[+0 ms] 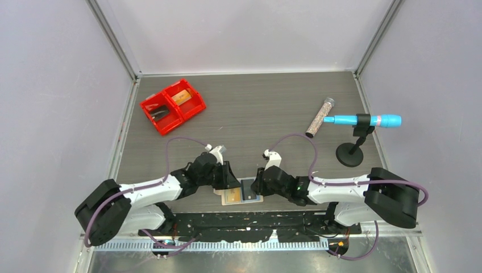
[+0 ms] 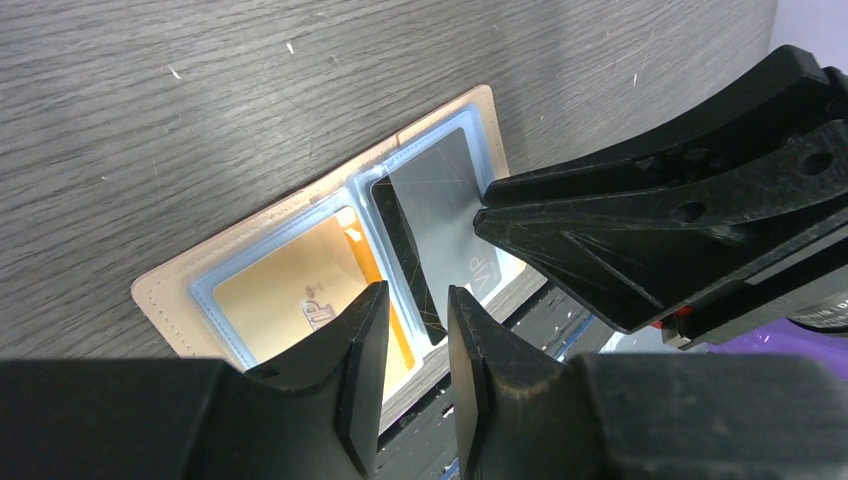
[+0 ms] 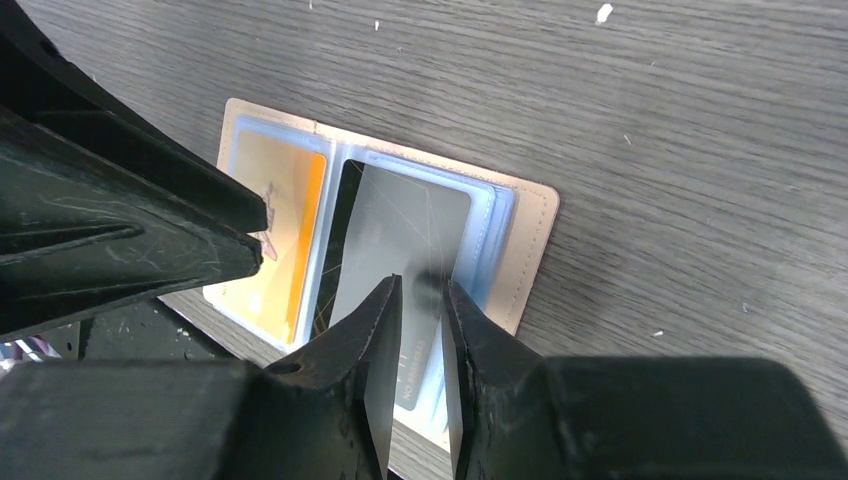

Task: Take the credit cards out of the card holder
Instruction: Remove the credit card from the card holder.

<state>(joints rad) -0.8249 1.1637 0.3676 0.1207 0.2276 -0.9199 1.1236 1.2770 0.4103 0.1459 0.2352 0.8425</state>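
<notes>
The tan card holder (image 1: pixel 227 199) (image 2: pixel 175 300) (image 3: pixel 530 230) lies spread open at the table's near edge, blue-grey panels up. A gold credit card (image 2: pixel 280 290) (image 3: pixel 270 190) sits in its left pocket. A dark grey credit card (image 2: pixel 435 200) (image 3: pixel 400 220) lies in the right pocket. My left gripper (image 1: pixel 232 183) (image 2: pixel 418 290) hovers over the holder's middle fold, jaws narrowly apart with nothing between them. My right gripper (image 1: pixel 256 185) (image 3: pixel 420 285) has its tips down at the grey card, jaws a small gap apart, the card showing through the gap.
A red two-compartment bin (image 1: pixel 173 105) stands at the back left. At the right lie a glitter tube (image 1: pixel 321 116) and a blue marker-like tool (image 1: pixel 364 120) on a black stand (image 1: pixel 349 154). The black mounting plate (image 1: pixel 244 222) runs just below the holder.
</notes>
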